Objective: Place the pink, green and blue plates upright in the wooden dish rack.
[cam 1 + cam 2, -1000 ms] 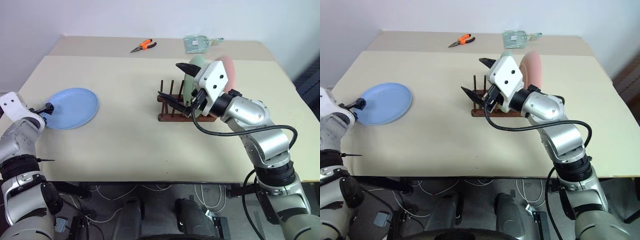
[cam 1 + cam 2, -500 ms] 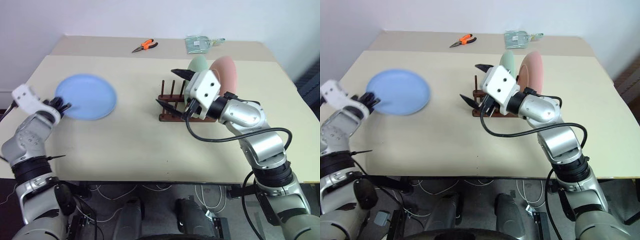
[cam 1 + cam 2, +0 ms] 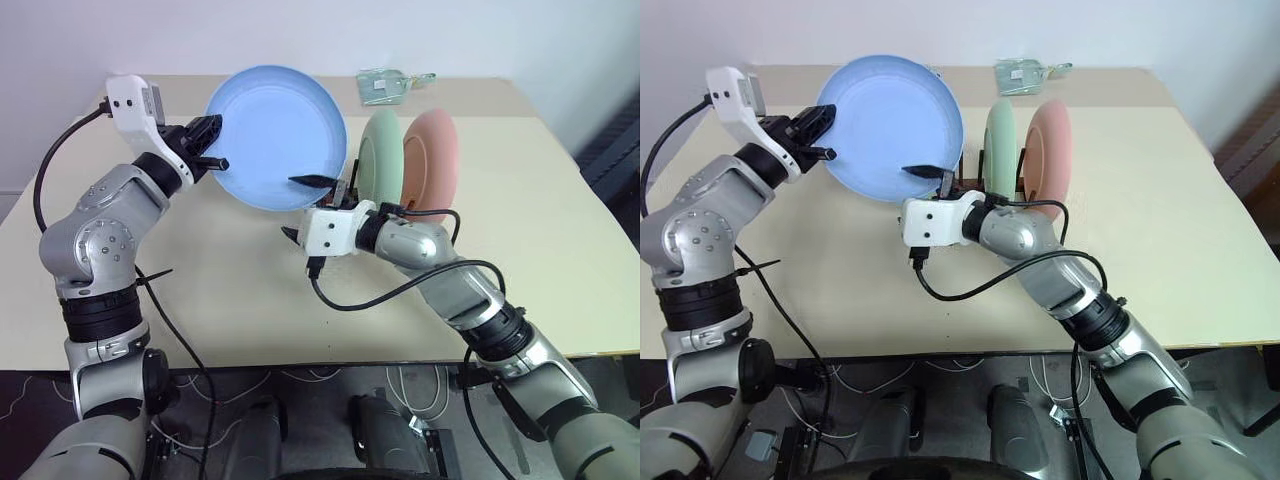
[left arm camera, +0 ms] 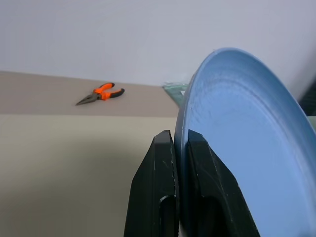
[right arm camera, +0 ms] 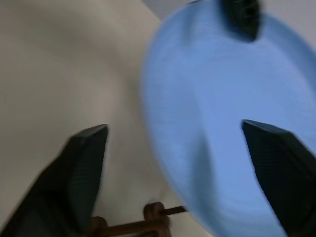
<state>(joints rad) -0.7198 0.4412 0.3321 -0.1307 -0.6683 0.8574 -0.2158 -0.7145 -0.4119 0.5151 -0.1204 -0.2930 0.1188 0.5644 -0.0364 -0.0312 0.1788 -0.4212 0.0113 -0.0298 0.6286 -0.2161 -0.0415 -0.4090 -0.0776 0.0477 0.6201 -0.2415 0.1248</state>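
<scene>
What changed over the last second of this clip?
The left pincer shut on the blue plate's rim and lifted it off the table toward the wooden dish rack. The right pincer, open, came to meet it. Green plate and pink plate stayed racked.

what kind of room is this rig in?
Probably a lab or workshop test bench, not a kitchen: plain beige table against a bare wall, orange pliers lying on it, loose cables on the floor below.

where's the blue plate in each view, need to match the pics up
Left eye view: blue plate upper middle, raised off the table.
Right eye view: upper left of centre.
Left wrist view: right half, rim pinched by the left claw.
Right wrist view: across the upper right.
Shared landmark: the left claw on the plate's rim.
</scene>
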